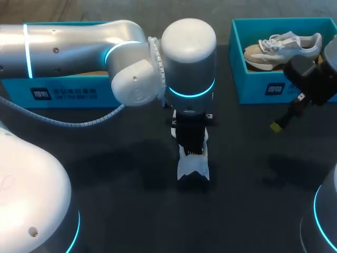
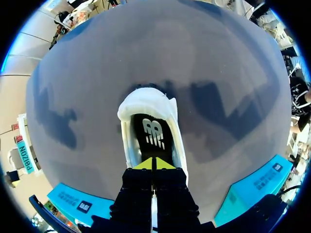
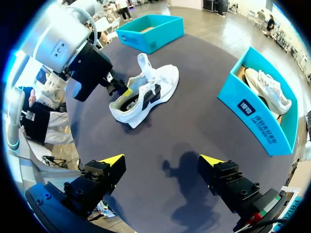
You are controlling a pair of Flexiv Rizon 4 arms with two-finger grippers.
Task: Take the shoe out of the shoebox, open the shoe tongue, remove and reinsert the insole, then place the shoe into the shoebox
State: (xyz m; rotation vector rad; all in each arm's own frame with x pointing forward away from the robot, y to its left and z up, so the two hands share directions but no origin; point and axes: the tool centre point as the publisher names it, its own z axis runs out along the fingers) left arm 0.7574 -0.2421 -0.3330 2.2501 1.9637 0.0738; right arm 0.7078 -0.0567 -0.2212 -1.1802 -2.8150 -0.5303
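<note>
Head view: the white shoe (image 1: 193,164) sits on the dark desk (image 1: 121,211) right around the middle of the frame. The left arm comes in from the upper left, and the left gripper (image 1: 191,145) is pointed straight down into the shoe. 1 shoebox (image 1: 63,92) is at the upper left, half hidden behind the arm. The other shoebox (image 1: 274,89) is at the upper right with a second shoe (image 1: 281,50) lying in it. The right gripper (image 1: 280,123) hangs just below that box, off the desk.

Left wrist view: the 2 yellow tips of the left gripper (image 2: 154,164) are pressed together inside the shoe's opening, right over the black insole (image 2: 153,136). I can't tell if they've actually pinched it.

Right wrist view: the right gripper (image 3: 163,162) is spread wide above bare desk with nothing between its fingers. The white shoe is well ahead of it, with the left gripper at its heel end.
</note>
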